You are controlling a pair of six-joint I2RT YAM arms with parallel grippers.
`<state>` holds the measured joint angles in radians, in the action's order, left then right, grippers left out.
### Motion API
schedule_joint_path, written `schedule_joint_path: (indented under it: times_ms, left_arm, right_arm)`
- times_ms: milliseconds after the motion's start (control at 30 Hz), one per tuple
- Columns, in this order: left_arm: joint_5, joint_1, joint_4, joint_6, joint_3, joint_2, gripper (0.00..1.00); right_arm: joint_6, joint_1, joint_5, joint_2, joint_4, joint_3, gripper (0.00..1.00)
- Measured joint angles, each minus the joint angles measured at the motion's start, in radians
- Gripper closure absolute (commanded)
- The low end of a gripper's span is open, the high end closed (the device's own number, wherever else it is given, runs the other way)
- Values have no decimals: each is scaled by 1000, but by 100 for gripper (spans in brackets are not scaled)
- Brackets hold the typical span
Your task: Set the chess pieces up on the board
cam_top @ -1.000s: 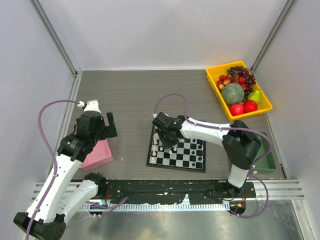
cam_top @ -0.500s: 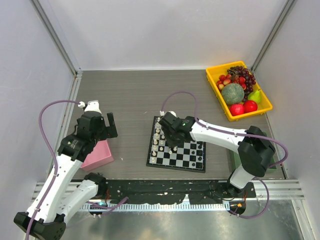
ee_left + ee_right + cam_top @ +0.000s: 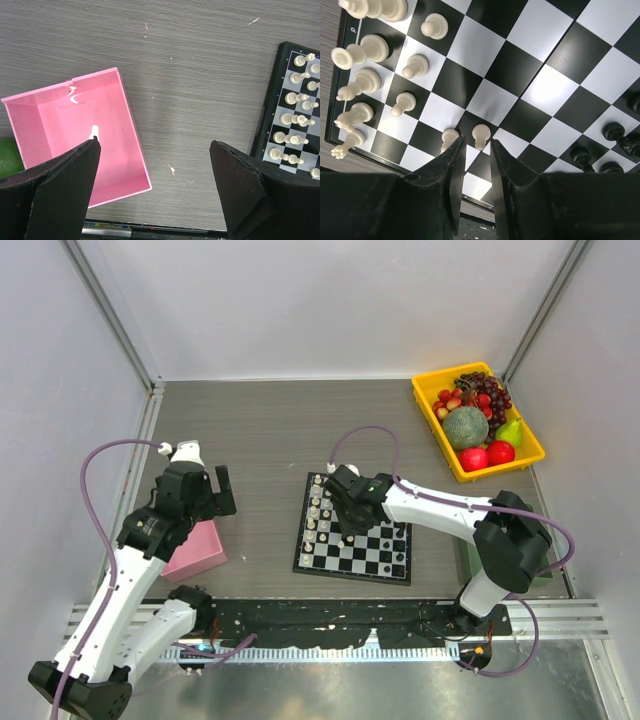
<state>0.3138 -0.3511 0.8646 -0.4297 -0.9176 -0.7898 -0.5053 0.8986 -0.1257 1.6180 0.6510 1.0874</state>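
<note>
The board (image 3: pixel 352 552) lies at the table's middle. White pieces (image 3: pixel 315 510) stand along its left side and black pieces (image 3: pixel 400 536) along its right. My right gripper (image 3: pixel 346 518) hovers low over the board's left half. In the right wrist view its jaws (image 3: pixel 478 145) are narrowly open and straddle the head of a white pawn (image 3: pixel 480 133) standing on a black square, without touching it. Another white pawn (image 3: pixel 449 136) stands just left of it. My left gripper (image 3: pixel 155 142) is wide open and empty above the pink box (image 3: pixel 30 125), which holds no pieces.
A yellow tray (image 3: pixel 424 405) of fruit stands at the back right. A green bin (image 3: pixel 537 562) sits by the right arm. A green object (image 3: pixel 7 155) shows beside the pink box. The board's left edge (image 3: pixel 274 100) shows in the left wrist view.
My right gripper has moved a little right over the board's left half. The left arm has not moved.
</note>
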Motion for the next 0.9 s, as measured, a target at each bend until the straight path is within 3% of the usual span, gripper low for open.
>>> schedule_joint_path:
  times_ms: [367,533,900]
  left_arm:
    - [-1,0,0,0,0,-3,1]
    - [-1,0,0,0,0,-3,1]
    - [0,0,0,0,0,-3,1]
  right_arm:
    - [1,-5,39,0,-6,-24,69]
    - [5,-6,42,0,-8,-24,78]
    - [11,-10,41,4,-8,-24,78]
